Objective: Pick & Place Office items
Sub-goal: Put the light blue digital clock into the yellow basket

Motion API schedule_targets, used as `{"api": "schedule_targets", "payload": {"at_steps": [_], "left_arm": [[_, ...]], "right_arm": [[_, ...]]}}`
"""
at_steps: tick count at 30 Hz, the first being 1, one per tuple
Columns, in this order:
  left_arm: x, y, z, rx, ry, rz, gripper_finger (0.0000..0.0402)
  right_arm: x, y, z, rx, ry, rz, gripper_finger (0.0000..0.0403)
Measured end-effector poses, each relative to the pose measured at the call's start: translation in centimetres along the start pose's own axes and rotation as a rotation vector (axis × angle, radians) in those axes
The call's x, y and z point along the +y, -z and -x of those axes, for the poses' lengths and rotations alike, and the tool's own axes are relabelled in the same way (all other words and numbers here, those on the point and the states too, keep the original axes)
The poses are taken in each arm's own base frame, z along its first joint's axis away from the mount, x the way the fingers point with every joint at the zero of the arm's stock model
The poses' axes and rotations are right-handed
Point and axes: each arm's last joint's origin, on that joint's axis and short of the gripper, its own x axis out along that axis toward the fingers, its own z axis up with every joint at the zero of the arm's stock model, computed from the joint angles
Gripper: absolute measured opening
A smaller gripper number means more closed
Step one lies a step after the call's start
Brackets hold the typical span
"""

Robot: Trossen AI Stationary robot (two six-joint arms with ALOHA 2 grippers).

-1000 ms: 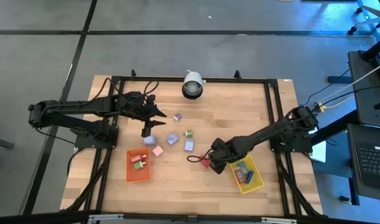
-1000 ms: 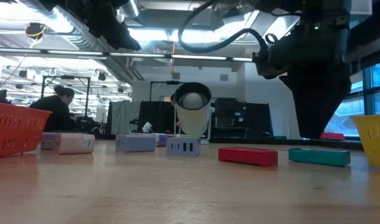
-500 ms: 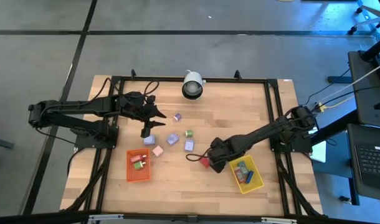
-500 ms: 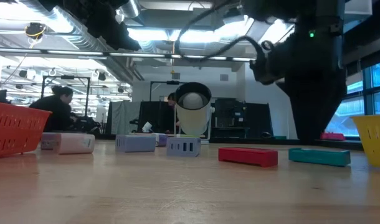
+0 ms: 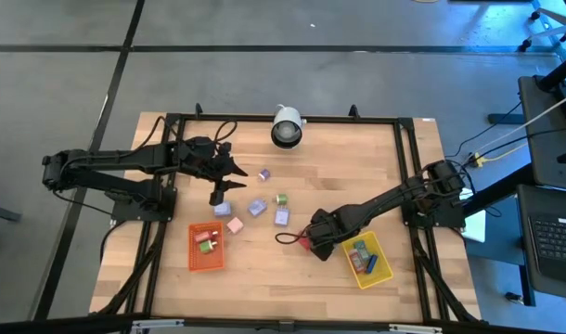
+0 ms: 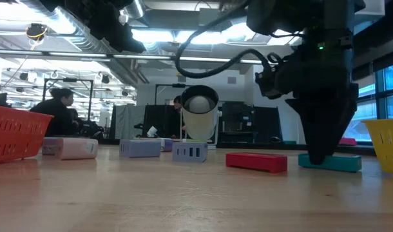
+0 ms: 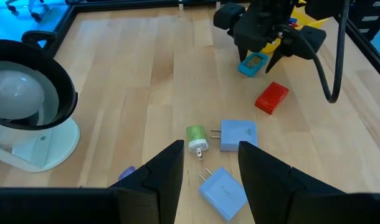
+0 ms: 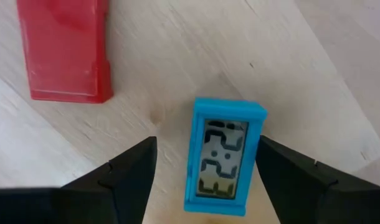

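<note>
The right arm reaches in from the table's 3 o'clock edge, stretched low toward centre, its right gripper [image 8: 202, 163] pointing down with fingers [image 8: 133, 177] spread wide on either side of a teal clock [image 8: 221, 155]; the clock lies flat on the wood between them, and no grip shows. A red block [image 8: 68, 50] lies just beside the clock, apart from it. In the overhead view the gripper head hides the clock, and only a sliver of the red block [image 5: 302, 244] shows at the gripper's 9 o'clock; the yellow tray [image 5: 379, 272] sits close at its 4 o'clock, already holding pieces.

The left arm waits at the table's 9 o'clock side, its left gripper [image 7: 209, 168] aloft with a narrow gap between the fingers and nothing in it. Its wrist camera shows the green plug [image 7: 196, 138] and two lilac adapters [image 7: 238, 134] lying loose near table centre. The orange tray [image 5: 205, 248] stands at 7 o'clock from centre, a white lamp [image 5: 286, 127] at the 12 o'clock edge. Bare wood lies open along the 6 o'clock edge
</note>
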Motion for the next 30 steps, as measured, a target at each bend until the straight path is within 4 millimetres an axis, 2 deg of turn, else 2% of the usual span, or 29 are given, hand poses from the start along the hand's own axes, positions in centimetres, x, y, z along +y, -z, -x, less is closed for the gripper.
{"api": "schedule_targets", "payload": {"at_steps": [8, 17, 26, 30], "left_arm": [[0.0, 0.0, 0.0, 0.0, 0.0, 0.001, 0.0148], [0.0, 0.0, 0.0, 0.0, 0.0, 0.001, 0.0148], [0.0, 0.0, 0.0, 0.0, 0.0, 0.009, 0.0148], [0.0, 0.0, 0.0, 0.0, 0.0, 0.009, 0.0148]], "right_arm": [[0.3, 0.0, -1.2, 0.029, 0.019, 0.022, 0.0228], [0.4, -0.1, -1.1, 0.022, -0.001, 0.065, 0.0149], [0.5, -0.2, -1.0, 0.023, -0.003, 0.099, 0.0149], [0.6, -0.8, -0.5, 0.02, 0.007, 0.131, 0.0149]]}}
